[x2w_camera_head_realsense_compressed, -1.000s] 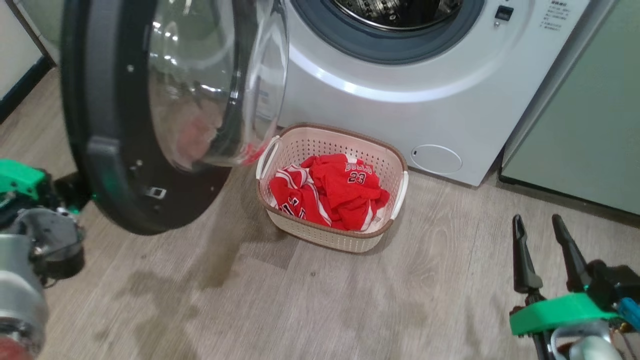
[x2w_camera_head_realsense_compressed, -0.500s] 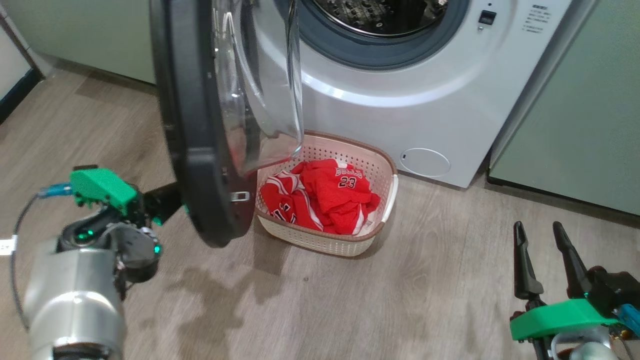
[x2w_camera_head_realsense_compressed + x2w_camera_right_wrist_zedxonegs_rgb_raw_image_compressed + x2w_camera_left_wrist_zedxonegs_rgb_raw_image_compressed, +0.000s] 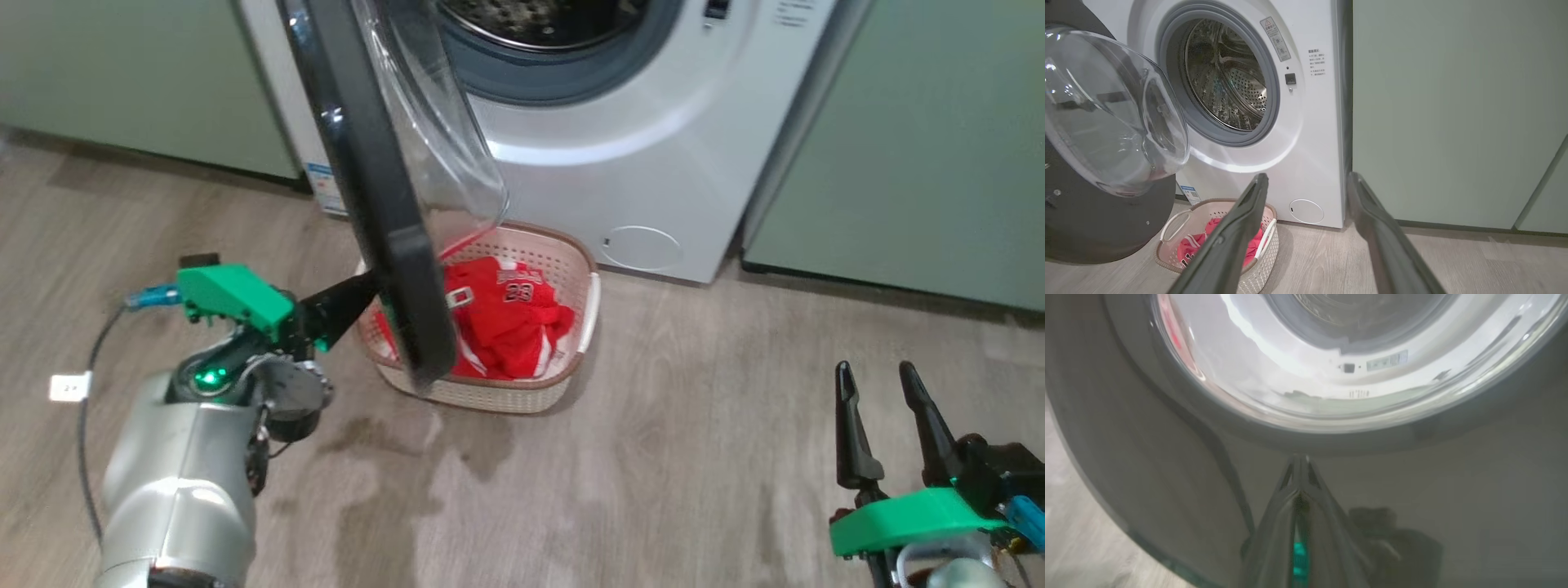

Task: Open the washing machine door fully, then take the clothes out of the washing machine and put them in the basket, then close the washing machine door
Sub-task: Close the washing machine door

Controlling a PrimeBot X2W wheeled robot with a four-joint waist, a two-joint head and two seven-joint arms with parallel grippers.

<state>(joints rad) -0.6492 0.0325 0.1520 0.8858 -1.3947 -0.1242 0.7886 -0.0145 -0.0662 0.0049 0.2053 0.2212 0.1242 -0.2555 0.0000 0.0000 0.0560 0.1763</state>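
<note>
The white washing machine [image 3: 653, 155] sat top centre, its door [image 3: 375, 204] ajar and edge-on at upper left of centre. Mid-frame, the basket [image 3: 490, 398] on the floor [image 3: 653, 490] held the red clothes [image 3: 510, 322]. The closed left end effector [image 3: 1300, 459] touched the door's black rim. The right end effector [image 3: 873, 371] stood open and empty at lower right.

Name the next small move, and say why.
Probably push the round, black-rimmed glass washing machine door shut against the white front-loading washing machine with the shut left gripper, whose tips meet the rim: the red jerseys already lie in the cream perforated basket, and the door stands ajar.
</note>
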